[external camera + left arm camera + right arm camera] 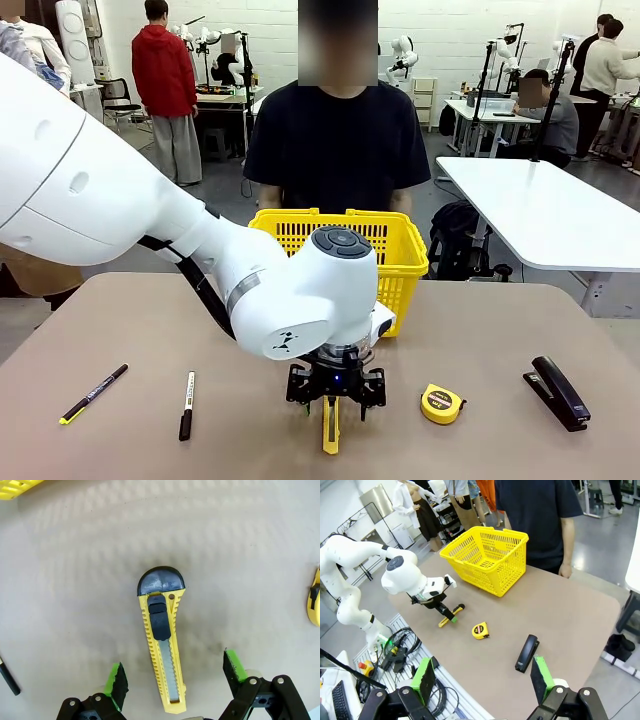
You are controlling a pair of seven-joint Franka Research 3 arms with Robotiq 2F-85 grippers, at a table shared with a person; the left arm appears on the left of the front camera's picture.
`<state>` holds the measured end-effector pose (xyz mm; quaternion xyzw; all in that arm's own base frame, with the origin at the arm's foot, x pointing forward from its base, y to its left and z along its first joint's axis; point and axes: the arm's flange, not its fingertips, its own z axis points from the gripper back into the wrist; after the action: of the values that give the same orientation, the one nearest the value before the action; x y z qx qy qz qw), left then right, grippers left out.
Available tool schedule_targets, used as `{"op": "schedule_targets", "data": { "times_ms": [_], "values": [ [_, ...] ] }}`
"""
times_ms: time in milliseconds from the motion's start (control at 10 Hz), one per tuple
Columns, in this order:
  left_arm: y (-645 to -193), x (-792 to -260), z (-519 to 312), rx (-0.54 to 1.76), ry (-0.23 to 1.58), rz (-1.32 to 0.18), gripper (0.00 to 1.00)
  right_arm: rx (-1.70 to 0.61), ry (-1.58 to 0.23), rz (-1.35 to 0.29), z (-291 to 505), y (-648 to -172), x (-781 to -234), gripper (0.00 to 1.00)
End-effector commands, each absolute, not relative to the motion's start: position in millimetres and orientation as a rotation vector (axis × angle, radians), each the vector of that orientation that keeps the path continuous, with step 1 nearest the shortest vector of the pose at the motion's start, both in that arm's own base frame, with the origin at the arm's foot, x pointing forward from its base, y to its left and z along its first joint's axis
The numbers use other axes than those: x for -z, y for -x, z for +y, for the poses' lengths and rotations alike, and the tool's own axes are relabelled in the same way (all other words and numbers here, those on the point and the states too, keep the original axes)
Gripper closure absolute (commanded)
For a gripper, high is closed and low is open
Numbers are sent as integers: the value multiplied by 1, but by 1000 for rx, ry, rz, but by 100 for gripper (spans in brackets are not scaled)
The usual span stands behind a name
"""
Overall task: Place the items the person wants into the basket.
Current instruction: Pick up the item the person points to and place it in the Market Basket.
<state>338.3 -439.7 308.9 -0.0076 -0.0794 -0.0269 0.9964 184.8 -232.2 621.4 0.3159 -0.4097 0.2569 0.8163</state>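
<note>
The left claw (336,400) hangs low over the near middle of the desk (130,320), pointing straight down. Its jaws stand apart, one green pad (118,684) on each side of the yellow-and-black utility knife (162,645), with bare desk showing between each pad and the knife's body. The knife lies flat, its black rounded end pointing away from the claw. The pads seem to sit just above the desk, though the angle makes contact hard to judge.

To the robot's right of the knife lies the round yellow tape measure (441,403), and farther right the black stapler (558,392), each apart from the other. On the robot's left lie a black-and-yellow marker (95,393) and a white-and-black marker (187,405).

The yellow basket (404,262) stands at the far middle of the desk, just in front of the person (337,140) in the dark T-shirt.

The right claw (482,677) is held high off the desk's right side, its jaws wide apart with nothing between them.
</note>
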Motion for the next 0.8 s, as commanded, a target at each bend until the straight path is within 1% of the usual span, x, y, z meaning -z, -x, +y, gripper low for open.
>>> {"op": "schedule_targets", "data": {
  "times_ms": [0, 100, 200, 300, 400, 700],
  "values": [
    [-339, -307, -443, 81, 36, -159, 60, -563, -694, -901, -232, -186, -622, 0],
    [-339, -306, -441, 82, 34, -157, 60, -563, -694, -901, -232, -186, -622, 0],
    [-339, -306, -441, 82, 33, -148, 100, -563, -694, -901, -232, -186, -622, 0],
    [-339, -305, -442, 83, 31, -136, 64, -563, -694, -901, -232, -186, -622, 0],
    [-339, -305, -442, 81, 26, -129, 100, -563, -694, -901, -232, -186, -622, 0],
    [-340, -303, -442, 85, 23, -113, 100, -563, -694, -901, -232, -186, -622, 0]
  ]
}}
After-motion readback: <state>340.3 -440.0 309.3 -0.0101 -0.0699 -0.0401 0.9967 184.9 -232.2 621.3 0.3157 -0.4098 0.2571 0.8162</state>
